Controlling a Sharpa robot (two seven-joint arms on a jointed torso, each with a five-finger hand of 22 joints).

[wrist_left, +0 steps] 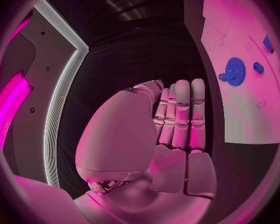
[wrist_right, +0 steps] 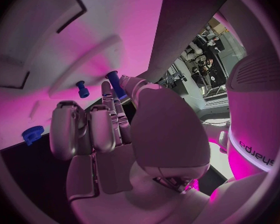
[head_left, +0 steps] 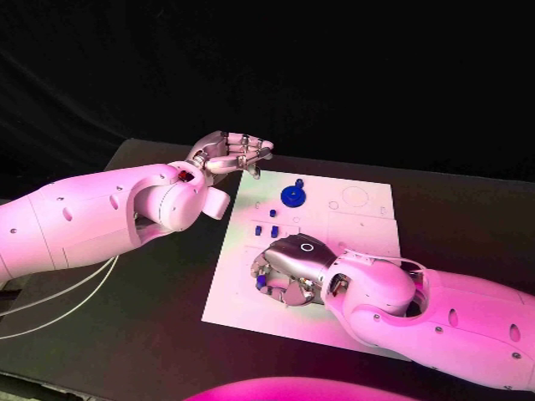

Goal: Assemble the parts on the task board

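Left hand (head_left: pixel 228 154): raised off the table beside the task board's (head_left: pixel 362 224) far left corner, fingers curled, holding nothing.
Right hand (head_left: pixel 287 269): raised over the board's near left part, pinching a blue peg (wrist_right: pixel 114 82).
Blue gear (head_left: pixel 292 196): lying near the board's far edge.

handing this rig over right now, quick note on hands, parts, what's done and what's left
Left hand: fingers curled, holding nothing, off the task board's far left corner.
Right hand: raised over the board's near left part, pinching a small blue peg.
Blue gear sits on the board's far part; small blue pieces stand mid-board.
Done: peg picked up. Left: seat it and the rest.
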